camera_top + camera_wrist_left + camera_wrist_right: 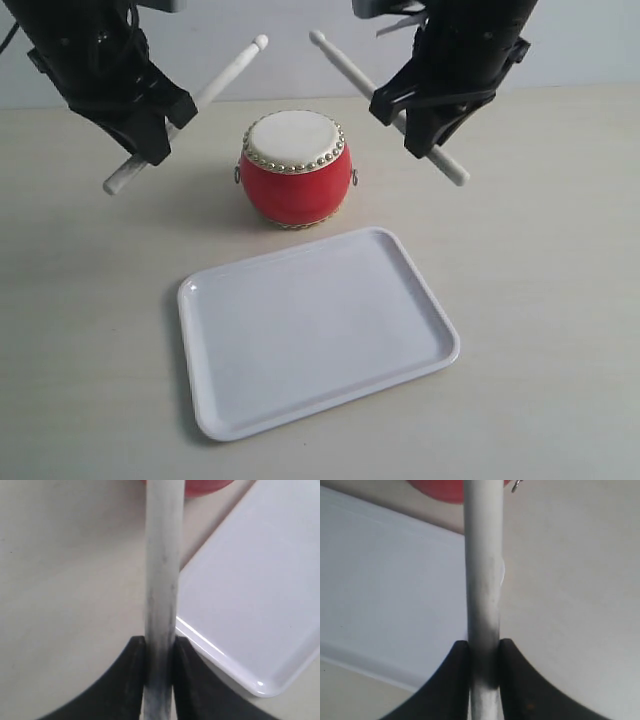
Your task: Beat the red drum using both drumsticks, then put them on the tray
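The left gripper and right gripper each clamp one of the drumsticks over the red drum at upper centre, above the tray; a hard strike could lever a stick loose.

A beige tabletop — pale wall behind it.

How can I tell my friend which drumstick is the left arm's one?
Start at the big white tray; the red drum stands just behind it. The left arm's drumstick is the pale stick in the air left of the drum, pinched in the black left gripper. Its round tip leans in from the left; the other drumstick leans in from the right.
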`<state>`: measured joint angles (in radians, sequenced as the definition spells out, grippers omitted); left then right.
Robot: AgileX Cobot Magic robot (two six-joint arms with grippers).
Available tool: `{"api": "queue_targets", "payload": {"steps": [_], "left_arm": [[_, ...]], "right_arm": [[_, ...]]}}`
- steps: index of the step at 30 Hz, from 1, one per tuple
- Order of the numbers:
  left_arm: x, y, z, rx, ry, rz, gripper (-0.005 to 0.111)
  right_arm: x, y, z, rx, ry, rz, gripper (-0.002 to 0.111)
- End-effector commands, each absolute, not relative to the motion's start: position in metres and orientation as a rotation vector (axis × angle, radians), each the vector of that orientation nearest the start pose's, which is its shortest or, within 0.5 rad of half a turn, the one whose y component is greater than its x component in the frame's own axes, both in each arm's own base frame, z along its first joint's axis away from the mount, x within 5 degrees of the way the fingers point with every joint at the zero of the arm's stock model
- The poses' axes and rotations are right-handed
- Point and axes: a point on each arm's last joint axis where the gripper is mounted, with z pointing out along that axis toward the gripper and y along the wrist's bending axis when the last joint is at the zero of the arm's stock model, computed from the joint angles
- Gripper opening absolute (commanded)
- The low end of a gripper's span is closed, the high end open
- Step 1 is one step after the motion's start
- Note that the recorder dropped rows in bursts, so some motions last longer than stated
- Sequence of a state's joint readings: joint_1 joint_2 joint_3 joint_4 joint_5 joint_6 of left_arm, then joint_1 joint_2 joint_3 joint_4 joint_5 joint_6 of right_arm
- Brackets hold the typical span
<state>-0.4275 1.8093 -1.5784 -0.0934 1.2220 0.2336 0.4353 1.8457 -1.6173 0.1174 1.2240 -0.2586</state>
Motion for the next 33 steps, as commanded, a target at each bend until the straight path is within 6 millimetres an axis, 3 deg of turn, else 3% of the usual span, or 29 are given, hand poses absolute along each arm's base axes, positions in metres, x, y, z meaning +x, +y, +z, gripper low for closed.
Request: {"api": "queue_targets", "payload": {"steps": [1, 6, 10, 26, 30, 33], "left_arm": [[0.346, -0.175, 0.254, 0.922, 2.882, -0.251, 0.000], [0.354, -0.190, 0.199, 1.038, 2.989, -0.213, 0.000], [0.355, -0.192, 0.189, 1.039, 3.016, -0.210, 0.000], [0.347, -0.186, 0.233, 1.018, 2.904, -0.210, 0.000], [0.343, -0.185, 0.246, 1.011, 2.872, -0.213, 0.000], [0.340, -0.183, 0.257, 1.004, 2.845, -0.217, 0.000]], "right_arm": [[0.330, 0.165, 0.317, -0.941, 2.685, 0.197, 0.000], [0.318, 0.159, 0.341, -0.923, 2.620, 0.203, 0.000], [0.311, 0.156, 0.353, -0.915, 2.588, 0.206, 0.000], [0.311, 0.156, 0.352, -0.915, 2.589, 0.206, 0.000], [0.320, 0.160, 0.337, -0.926, 2.630, 0.202, 0.000], [0.333, 0.166, 0.312, -0.944, 2.698, 0.196, 0.000]]}}
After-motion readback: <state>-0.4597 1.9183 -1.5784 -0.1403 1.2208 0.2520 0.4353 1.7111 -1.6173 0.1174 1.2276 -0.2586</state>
